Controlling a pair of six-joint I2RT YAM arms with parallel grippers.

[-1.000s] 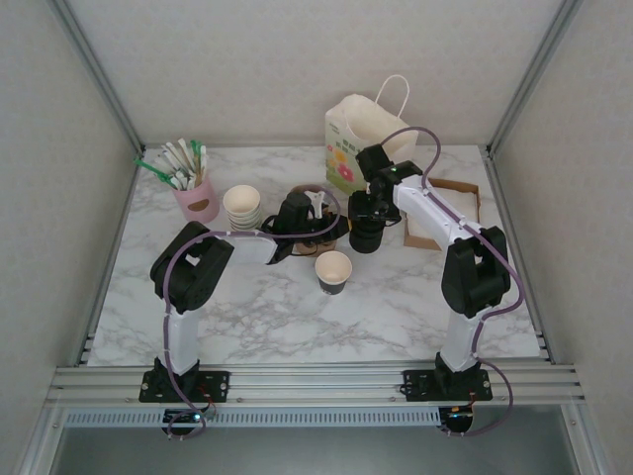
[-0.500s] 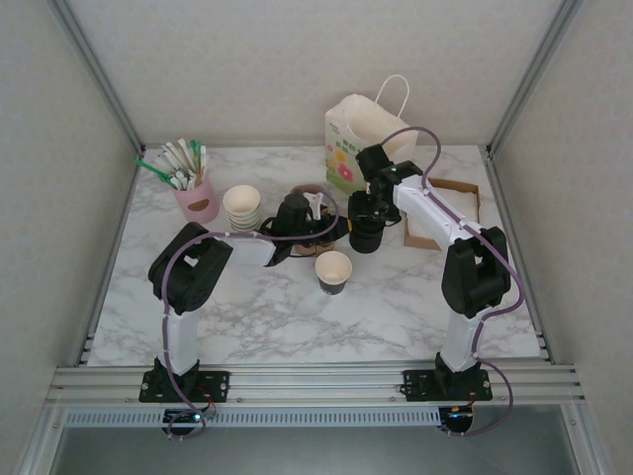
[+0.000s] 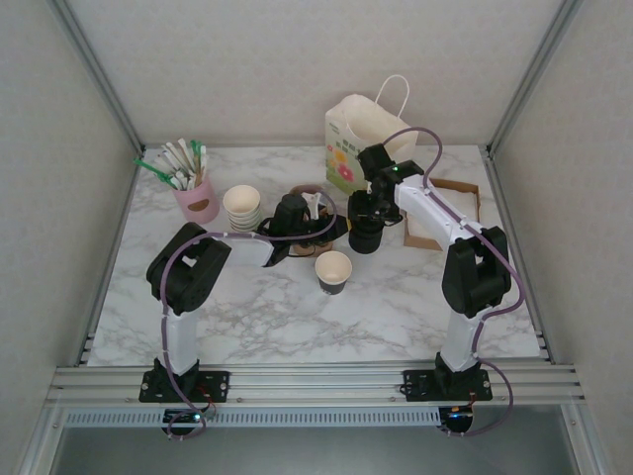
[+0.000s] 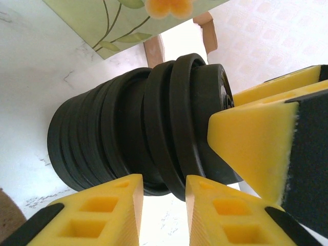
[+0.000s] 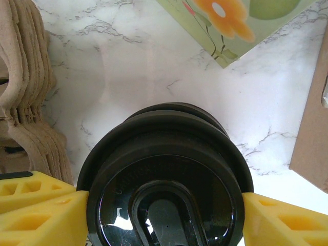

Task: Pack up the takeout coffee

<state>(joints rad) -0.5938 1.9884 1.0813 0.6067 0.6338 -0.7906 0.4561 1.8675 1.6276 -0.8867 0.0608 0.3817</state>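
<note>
The takeout coffee cup (image 3: 333, 270), cream with a dark lower band, stands lidless at mid-table, apart from both grippers. Behind it is the black lid stack (image 3: 364, 237) (image 4: 102, 133). My right gripper (image 3: 368, 210) (image 5: 164, 202) comes down from above and is shut on the top lid (image 5: 164, 179) (image 4: 200, 102), one yellow finger on each side of its rim. My left gripper (image 3: 321, 220) (image 4: 164, 179) reaches in from the left at the side of the stack. Its jaws stand slightly open with only bare table showing between them, their tips just short of the lid rims.
A flowered paper bag (image 3: 361, 134) stands behind the lid stack. A cardboard tray (image 3: 450, 213) lies to the right. A lidless stack of cream cups (image 3: 242, 206) and a pink holder of stirrers (image 3: 195, 196) are at the left. Brown pulp carriers (image 5: 25, 77) lie beside the lids.
My left gripper's jaws have parted a little beside the lid stack. The right gripper keeps its hold on the top lid and has barely moved.
</note>
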